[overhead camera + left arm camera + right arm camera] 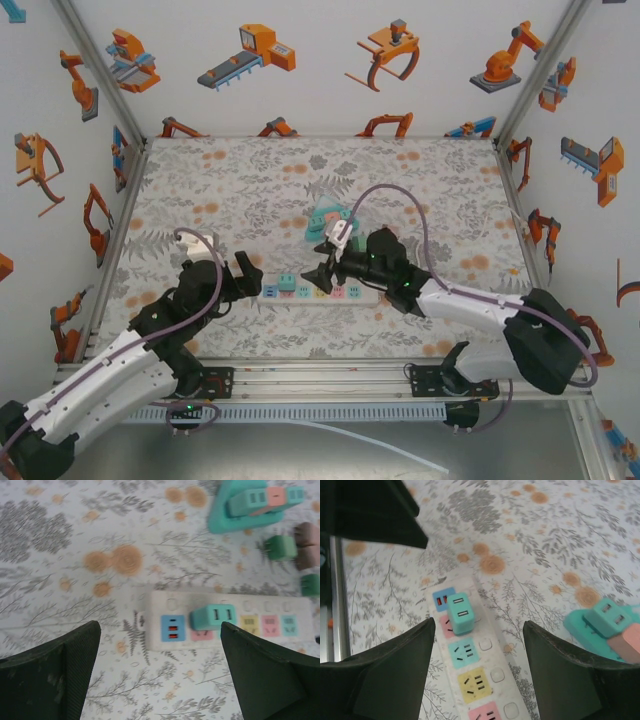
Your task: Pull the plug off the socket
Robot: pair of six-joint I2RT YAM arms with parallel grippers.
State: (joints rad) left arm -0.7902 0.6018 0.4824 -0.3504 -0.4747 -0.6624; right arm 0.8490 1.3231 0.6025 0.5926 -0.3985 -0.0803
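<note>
Looking down through my right gripper (479, 625), I see its fingers apart with nothing between them. The teal plug (460, 612) sits upright in the pink socket near the left end of the white power strip (487, 652), a little to the left of the gap. My left gripper (160, 630) is spread wide beside that same end and holds nothing.

To do this well, I think one gripper should first centre on the plug, so that the pads meet two flat opposite sides low on its body, and then close firmly. The pull should go straight up along the pins, without tilting. The strip looks light and may rise with the plug, so the other gripper should press it down.
</note>
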